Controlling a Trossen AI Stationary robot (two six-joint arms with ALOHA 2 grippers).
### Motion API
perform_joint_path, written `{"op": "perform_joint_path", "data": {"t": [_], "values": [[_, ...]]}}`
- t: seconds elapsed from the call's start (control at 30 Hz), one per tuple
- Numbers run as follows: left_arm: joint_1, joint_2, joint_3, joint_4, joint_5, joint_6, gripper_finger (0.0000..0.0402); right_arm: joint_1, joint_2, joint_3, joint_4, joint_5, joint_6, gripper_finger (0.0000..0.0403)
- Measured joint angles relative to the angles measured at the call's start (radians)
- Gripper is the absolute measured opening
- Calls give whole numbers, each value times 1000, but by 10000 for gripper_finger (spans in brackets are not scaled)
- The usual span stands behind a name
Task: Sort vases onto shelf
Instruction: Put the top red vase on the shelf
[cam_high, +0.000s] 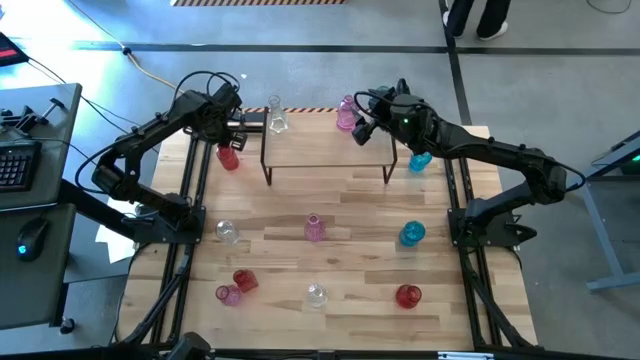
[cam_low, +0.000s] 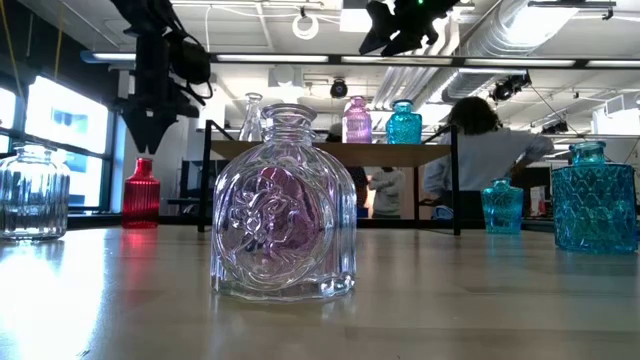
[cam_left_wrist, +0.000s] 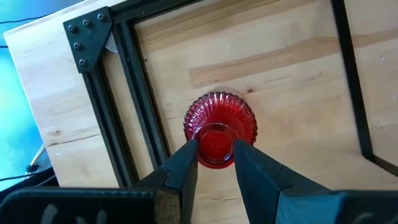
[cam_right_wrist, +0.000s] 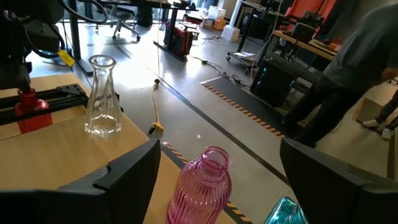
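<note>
While three vases stand on the shelf (cam_high: 300, 150), our left gripper (cam_left_wrist: 216, 163) hovers just above, not yet clamping, the red ribbed vase (cam_left_wrist: 219, 127) beside it; our right gripper (cam_high: 362, 128) hangs spread above the shelf's pink vase (cam_right_wrist: 202, 186), many vases remaining.

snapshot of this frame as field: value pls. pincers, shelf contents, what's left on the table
left pincer: above the red ribbed vase at the table's far left, fingertips still above its mouth, not shut
right pincer: open, above the shelf's right end, over the pink vase
shelf: clear vase at left end; pink vase and a blue vase at right end
table: vases still scattered, clear, pink, red, blue
background: person beyond the table
</note>
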Motion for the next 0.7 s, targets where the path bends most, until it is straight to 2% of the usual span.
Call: {"op": "perform_joint_path", "data": {"t": [0.27, 0.57, 0.7], "values": [[0, 1, 0, 13, -14, -36, 94, 0, 0, 0, -2, -2, -3, 319], [-5, 1, 0, -35, 16, -168, 94, 0, 0, 0, -3, -4, -7, 319], [-17, 1, 0, -48, -10, -243, 94, 0, 0, 0, -3, -4, -7, 319]]}}
